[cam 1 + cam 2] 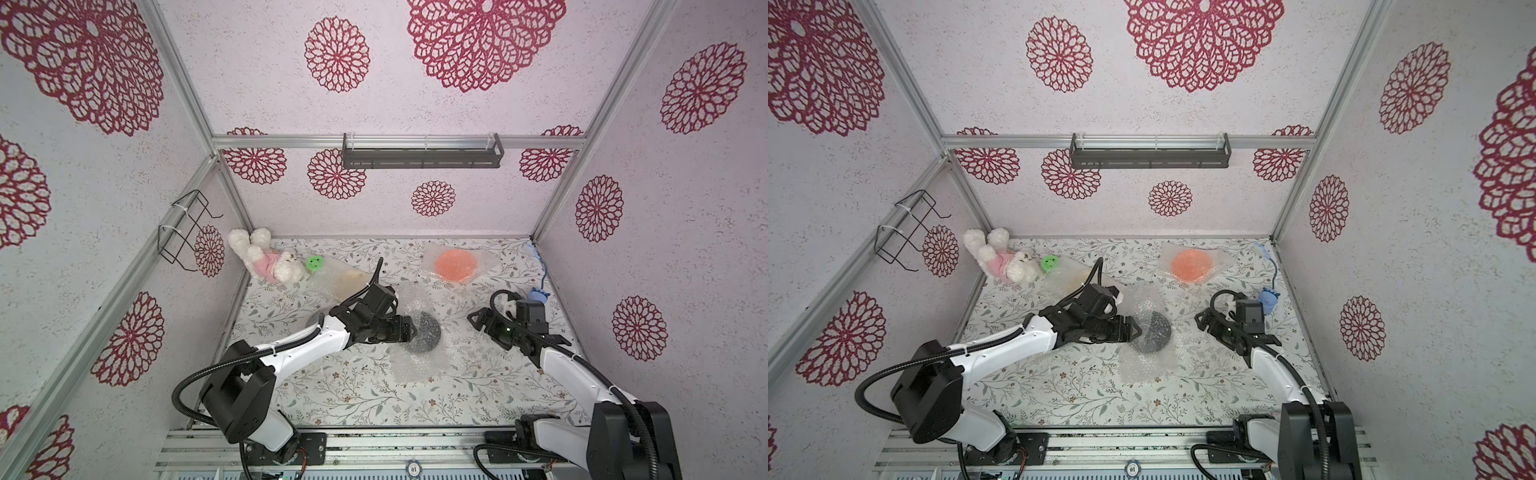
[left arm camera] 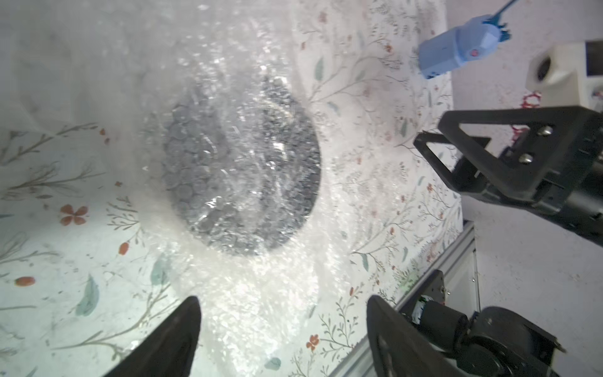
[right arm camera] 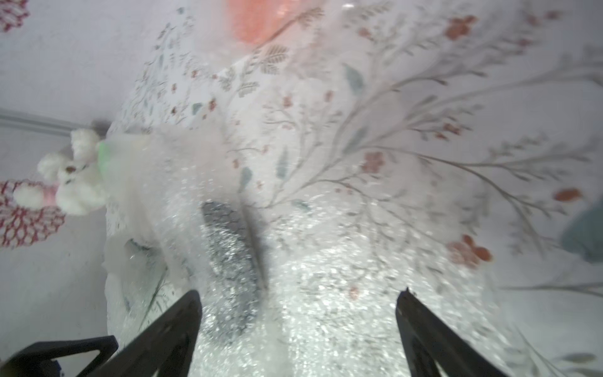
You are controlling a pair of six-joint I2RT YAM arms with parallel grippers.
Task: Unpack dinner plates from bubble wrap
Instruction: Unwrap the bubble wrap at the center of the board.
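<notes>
Lying under bubble wrap (image 1: 419, 368), the black plate (image 2: 241, 169) is located just ahead of the left gripper (image 2: 282, 303), whose jaws are spread wide and grip nothing. The right gripper (image 3: 300, 293) is also spread wide and empty, near the sheet's edge. The orange plate (image 1: 456, 266) is seen wrapped, well apart from both grippers.

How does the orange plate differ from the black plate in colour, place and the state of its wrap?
The orange plate lies near the back wall; the black plate lies mid-table, just ahead of the open left gripper. The bubble wrap on the orange plate looks smooth and flat; the sheet on the black plate is crumpled and spreads well past it. Both are round and still covered.
</notes>
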